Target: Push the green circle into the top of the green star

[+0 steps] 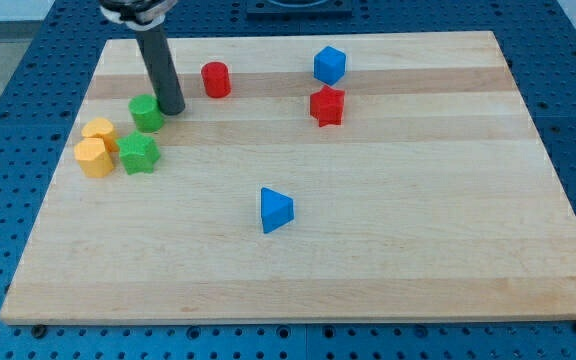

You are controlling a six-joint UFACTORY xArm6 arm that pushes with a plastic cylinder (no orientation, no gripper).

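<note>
Nearest to the camera lies the blue triangle [276, 210], alone in the lower middle of the wooden board [388, 270]. Going from the view's left: two yellow blocks [96, 148] sit close together, the green star [139, 154] touches them on their right side, and the green circle [147, 112] stands just above the star, with a small gap between. My tip [173, 110] is touching the circle's right side; the arm has no pincer, only this rod, so there is nothing to open or close. Further right are the red cylinder [216, 79], the red star [327, 105] and the blue cube [330, 65]. I think a push from this side would send the circle leftward, toward the yellow blocks, and miss the star's top. The board is pale wood on a blue perforated table [8, 150].
</note>
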